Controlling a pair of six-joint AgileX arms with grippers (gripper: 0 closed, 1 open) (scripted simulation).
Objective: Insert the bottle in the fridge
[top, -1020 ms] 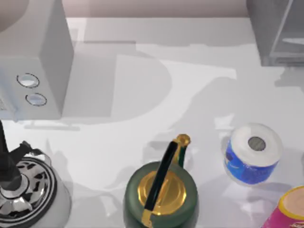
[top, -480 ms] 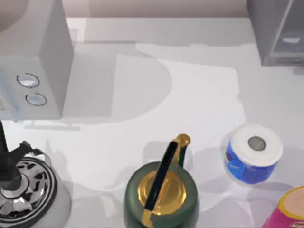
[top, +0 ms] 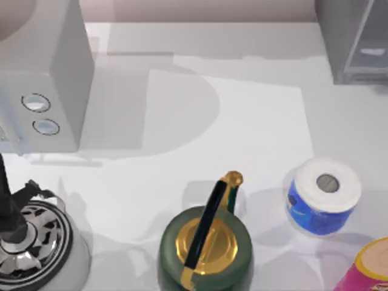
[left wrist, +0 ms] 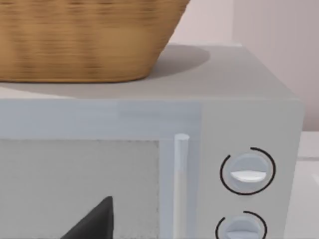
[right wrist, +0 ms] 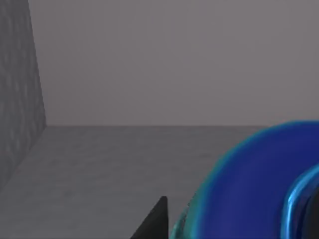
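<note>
The fridge (top: 351, 39) stands at the table's far right corner. The right wrist view faces grey inner walls, with the bottle (right wrist: 249, 189) close before the camera beside a dark finger (right wrist: 154, 221); whether the jaws grasp it I cannot tell. The microwave (top: 42, 79) sits far left, a basket (left wrist: 84, 40) on top. Near the front edge: a silver kettle (top: 30, 236) left, a green teapot (top: 205, 245) centre, a blue-labelled cylinder (top: 322, 195) and pink cylinder (top: 367, 267) right
</note>
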